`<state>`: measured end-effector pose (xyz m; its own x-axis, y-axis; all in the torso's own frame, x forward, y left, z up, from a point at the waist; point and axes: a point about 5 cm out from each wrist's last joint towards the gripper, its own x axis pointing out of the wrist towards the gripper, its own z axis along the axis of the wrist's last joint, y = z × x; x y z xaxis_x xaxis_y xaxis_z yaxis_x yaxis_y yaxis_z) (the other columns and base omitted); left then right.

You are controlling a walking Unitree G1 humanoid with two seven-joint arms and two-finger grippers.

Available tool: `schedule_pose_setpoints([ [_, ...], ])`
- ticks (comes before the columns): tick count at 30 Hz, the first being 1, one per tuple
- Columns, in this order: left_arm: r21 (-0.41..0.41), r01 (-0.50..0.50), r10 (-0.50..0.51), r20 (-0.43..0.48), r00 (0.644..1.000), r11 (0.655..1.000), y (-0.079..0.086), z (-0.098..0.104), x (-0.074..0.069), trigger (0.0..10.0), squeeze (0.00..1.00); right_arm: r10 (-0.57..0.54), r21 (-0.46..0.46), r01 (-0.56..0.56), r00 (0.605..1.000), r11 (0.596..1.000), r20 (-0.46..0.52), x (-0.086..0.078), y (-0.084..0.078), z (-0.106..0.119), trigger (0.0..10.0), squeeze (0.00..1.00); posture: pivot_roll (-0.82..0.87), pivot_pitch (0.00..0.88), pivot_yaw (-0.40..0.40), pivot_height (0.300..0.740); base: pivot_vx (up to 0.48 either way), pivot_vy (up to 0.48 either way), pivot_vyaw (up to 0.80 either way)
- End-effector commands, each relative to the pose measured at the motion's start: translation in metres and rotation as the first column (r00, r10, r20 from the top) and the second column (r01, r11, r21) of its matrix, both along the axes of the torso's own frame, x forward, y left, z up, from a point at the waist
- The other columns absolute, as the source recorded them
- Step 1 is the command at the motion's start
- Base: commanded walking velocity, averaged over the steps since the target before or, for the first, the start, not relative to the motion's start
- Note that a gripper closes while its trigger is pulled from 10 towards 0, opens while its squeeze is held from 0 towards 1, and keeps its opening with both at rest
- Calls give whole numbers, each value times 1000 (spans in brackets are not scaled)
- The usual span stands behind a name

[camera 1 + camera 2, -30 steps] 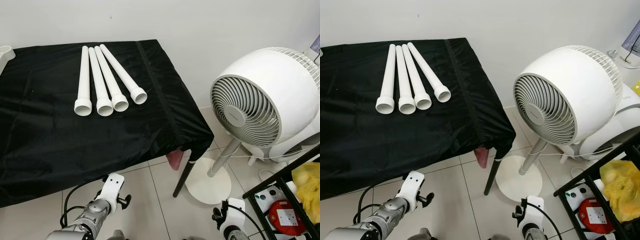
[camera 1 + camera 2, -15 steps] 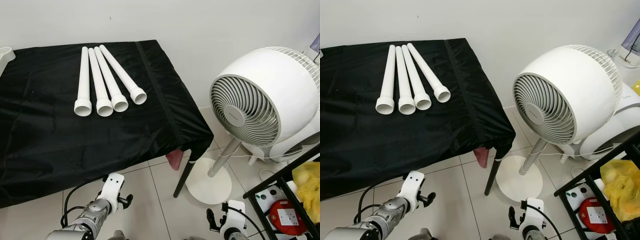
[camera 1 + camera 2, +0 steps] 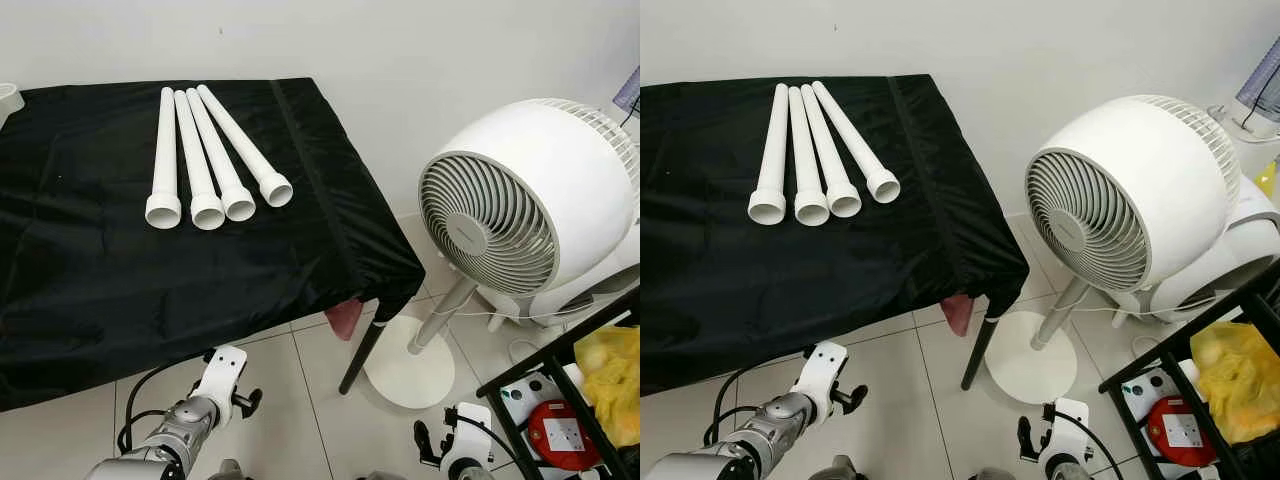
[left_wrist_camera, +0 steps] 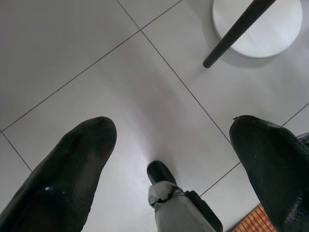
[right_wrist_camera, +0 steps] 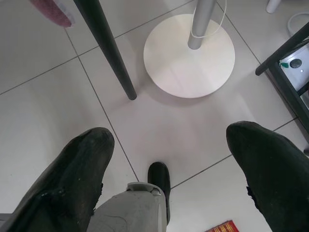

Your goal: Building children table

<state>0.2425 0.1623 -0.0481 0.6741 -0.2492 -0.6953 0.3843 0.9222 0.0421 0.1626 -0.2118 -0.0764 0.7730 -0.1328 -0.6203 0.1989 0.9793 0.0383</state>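
Left eye view: a table draped in a black cloth (image 3: 120, 270) takes up the upper left and middle left of the frame. Four white table legs (image 3: 205, 150), tubes with flared open ends, lie side by side on the cloth near its far edge, fanned a little, their open ends toward the camera. At the right stands a white pedestal fan (image 3: 520, 205) on a round base, its grille turned toward the table. A black wire rack (image 3: 560, 395) fills the lower right corner, with a yellow bag (image 3: 615, 375) and a red round object (image 3: 562, 432) on it. The left arm (image 3: 190, 425) hangs at the lower left over the tiled floor (image 3: 280, 400); the right arm (image 3: 460, 450) sits at the bottom edge, right of centre.

Right eye view: the same scene, with a pink item (image 3: 958, 312) showing under the cloth's near right corner beside the black table leg (image 3: 978, 350).

Left wrist view: the left gripper (image 4: 174, 150) points down at the tiles, its two black fingers (image 4: 72, 169) spread wide apart, holding and touching nothing. The robot's foot (image 4: 161, 174) lies between them; the fan's white base (image 4: 260, 26) is in the upper right corner.

Right wrist view: the right gripper (image 5: 169, 154) likewise has its fingers (image 5: 77, 169) wide apart and empty above the floor. The fan base (image 5: 188, 55) sits top centre.
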Motion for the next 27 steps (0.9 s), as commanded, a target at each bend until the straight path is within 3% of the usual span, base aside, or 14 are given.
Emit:
schedule_pose_setpoints([
  [1,-3,-9,9,-10,1000,1000,0,-2,-2,10000,0,-6,9,6,1000,1000,-23,-4,0,-3,10000,0,3,0,-49,740,0,0,0],
  [8,-21,-46,46,-8,999,999,-1,-2,-2,10000,0,16,-23,-16,1000,1000,-17,1,-3,0,10000,0,14,0,-43,740,0,0,0],
  [14,-57,-87,86,-22,996,995,-3,-1,0,10000,0,21,-32,-21,1000,999,-20,4,0,1,10000,0,17,0,-34,740,0,0,763],
  [20,-32,-88,87,-11,996,996,-2,0,2,10000,0,12,-29,-13,1000,1000,-24,4,0,0,10000,0,18,0,-30,740,0,0,800],
  [27,-34,-109,109,-6,994,993,1,1,4,10000,0,-21,-19,20,999,1000,-34,2,-3,-1,10000,0,8,0,-18,740,0,0,0],
])
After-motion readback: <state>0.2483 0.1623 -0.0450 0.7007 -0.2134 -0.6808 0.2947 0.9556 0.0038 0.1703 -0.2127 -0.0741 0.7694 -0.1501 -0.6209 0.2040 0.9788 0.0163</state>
